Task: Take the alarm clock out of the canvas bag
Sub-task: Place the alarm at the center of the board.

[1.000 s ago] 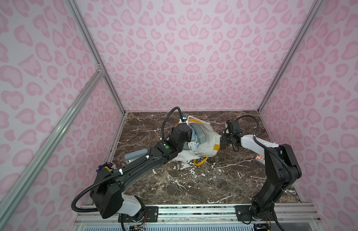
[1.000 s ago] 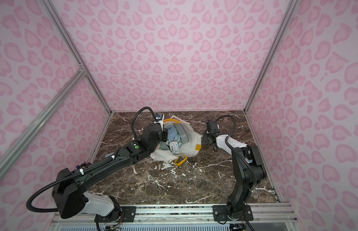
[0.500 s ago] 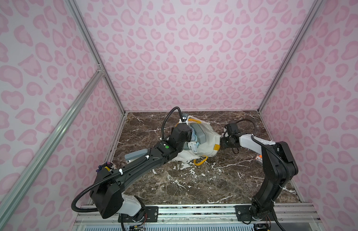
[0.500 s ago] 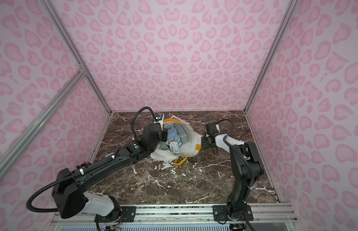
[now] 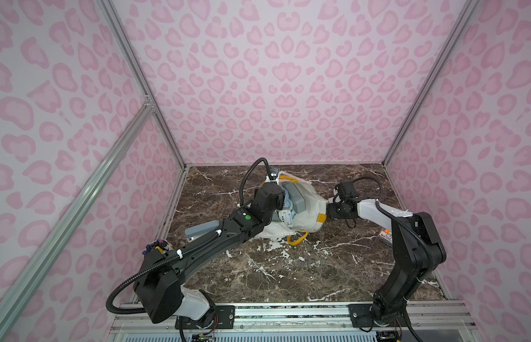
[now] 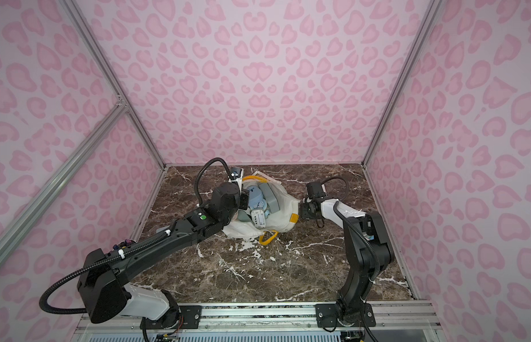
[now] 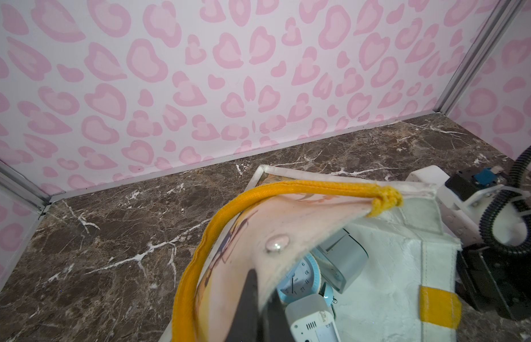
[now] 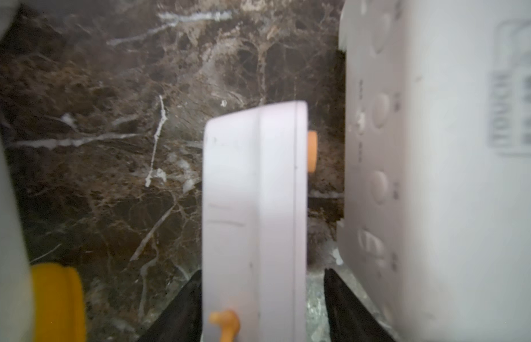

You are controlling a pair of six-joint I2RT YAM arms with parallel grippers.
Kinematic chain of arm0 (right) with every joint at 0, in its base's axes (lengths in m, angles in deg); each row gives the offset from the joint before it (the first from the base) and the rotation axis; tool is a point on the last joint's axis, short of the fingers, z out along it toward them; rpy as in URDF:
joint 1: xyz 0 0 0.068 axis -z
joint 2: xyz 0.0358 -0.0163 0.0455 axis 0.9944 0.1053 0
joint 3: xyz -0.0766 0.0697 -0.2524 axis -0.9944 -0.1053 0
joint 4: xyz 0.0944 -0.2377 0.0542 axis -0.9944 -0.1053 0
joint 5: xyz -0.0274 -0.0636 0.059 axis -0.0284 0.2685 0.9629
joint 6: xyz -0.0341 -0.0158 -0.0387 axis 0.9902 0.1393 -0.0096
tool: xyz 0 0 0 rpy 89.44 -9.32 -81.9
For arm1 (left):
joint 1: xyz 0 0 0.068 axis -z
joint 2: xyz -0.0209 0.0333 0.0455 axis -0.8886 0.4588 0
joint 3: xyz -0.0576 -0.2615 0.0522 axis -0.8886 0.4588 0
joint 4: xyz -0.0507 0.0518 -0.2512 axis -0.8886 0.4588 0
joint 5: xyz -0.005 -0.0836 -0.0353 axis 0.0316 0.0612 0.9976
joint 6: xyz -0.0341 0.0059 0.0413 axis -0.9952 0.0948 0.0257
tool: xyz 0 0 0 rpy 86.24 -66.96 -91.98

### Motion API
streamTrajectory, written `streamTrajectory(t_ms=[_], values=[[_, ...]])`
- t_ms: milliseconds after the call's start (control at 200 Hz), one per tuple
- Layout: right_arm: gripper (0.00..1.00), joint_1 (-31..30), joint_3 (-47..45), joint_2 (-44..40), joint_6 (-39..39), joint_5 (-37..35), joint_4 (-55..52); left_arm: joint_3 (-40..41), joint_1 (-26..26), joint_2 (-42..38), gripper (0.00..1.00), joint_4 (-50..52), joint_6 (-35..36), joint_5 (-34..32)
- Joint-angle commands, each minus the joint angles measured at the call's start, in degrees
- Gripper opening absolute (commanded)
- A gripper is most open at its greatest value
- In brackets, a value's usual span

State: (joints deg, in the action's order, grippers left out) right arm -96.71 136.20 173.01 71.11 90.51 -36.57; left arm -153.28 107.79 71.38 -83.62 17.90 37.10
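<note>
Canvas bag (image 5: 308, 213): soft; slumps at far-centre tabletop (image 5: 288, 266), rim pinched up by clamped left gripper (image 7: 260, 293). Right gripper (image 8: 260, 284): sits just right of bag, parted around white slab (image 8: 252, 177). Grey box (image 7: 344, 260): crowds alarm clock (image 7: 300, 278) inside bag. Alarm clock: looks light, rigid, glass-faced; wants grasping round body. White digital clock (image 7: 313, 322): lies against its near side.

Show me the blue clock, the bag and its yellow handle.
blue clock (image 7: 299, 279), left wrist view, on its dial.
bag (image 5: 311, 205), in a top view, white side wall.
handle (image 7: 288, 188), left wrist view, mid strap.
</note>
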Motion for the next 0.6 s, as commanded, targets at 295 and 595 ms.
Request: streamTrajectory(t_ms=[295, 595], values=[[0.65, -1.7, -6.2, -17.1, -2.8, -0.4, 5.0, -1.7, -0.1, 1.0, 0.04, -1.3, 1.4, -1.2], [0.58, -13.4, -11.8, -28.8, -0.1, 4.8, 8.1, -2.3, -0.4, 1.7, 0.03, -1.7, 1.9, -1.1]])
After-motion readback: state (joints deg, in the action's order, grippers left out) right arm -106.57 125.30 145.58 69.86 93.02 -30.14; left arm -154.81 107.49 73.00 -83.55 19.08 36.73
